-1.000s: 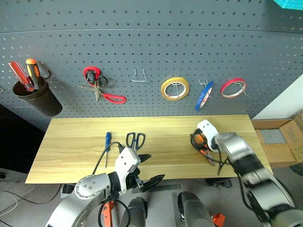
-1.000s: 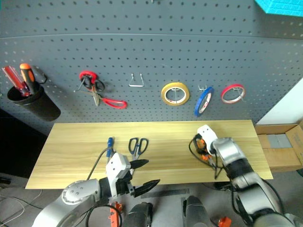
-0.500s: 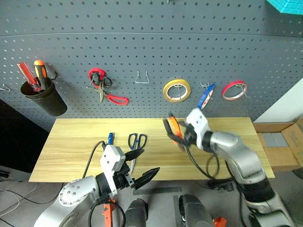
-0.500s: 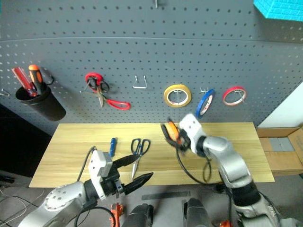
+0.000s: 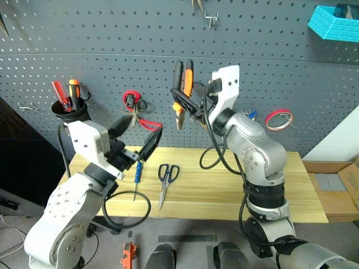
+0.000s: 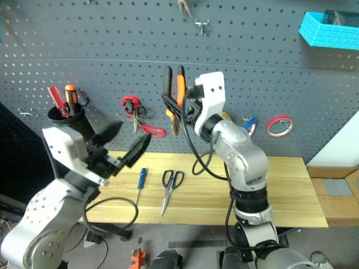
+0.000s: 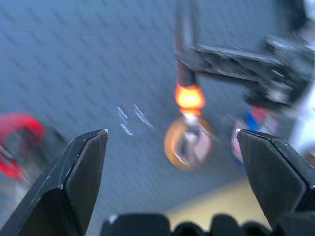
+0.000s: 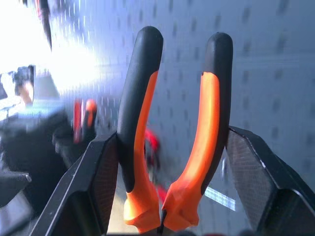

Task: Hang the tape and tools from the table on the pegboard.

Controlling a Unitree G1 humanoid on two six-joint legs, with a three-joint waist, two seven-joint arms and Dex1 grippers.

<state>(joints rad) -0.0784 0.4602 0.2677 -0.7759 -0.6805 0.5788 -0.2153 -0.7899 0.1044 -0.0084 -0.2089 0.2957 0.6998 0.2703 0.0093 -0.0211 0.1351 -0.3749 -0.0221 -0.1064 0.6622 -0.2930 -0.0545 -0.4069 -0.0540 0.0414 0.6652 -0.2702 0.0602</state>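
Right gripper [image 5: 193, 103] clamps your orange-and-black-handled pliers [image 5: 183, 89], handles up at twelve o'clock, long axis vertical, right before the dark grey perforated pegboard [image 5: 112, 33]. Your bare hook lies hidden behind them. Left gripper [image 5: 137, 137] hangs spread and empty at eight o'clock.

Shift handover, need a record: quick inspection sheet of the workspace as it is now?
Surface: table, wood.
Job's things: pliers held up before the pegboard; dark-handled scissors and blue screwdriver lie on the table; blue tape on its hook.
Clutter: red scissors, red tape, cup of screwdrivers, all on the pegboard.
Grippers: right gripper shut on the pliers; left gripper open, empty.
Cables: black cable loops off the right arm.
Surroundings: cardboard box, turquoise bin.
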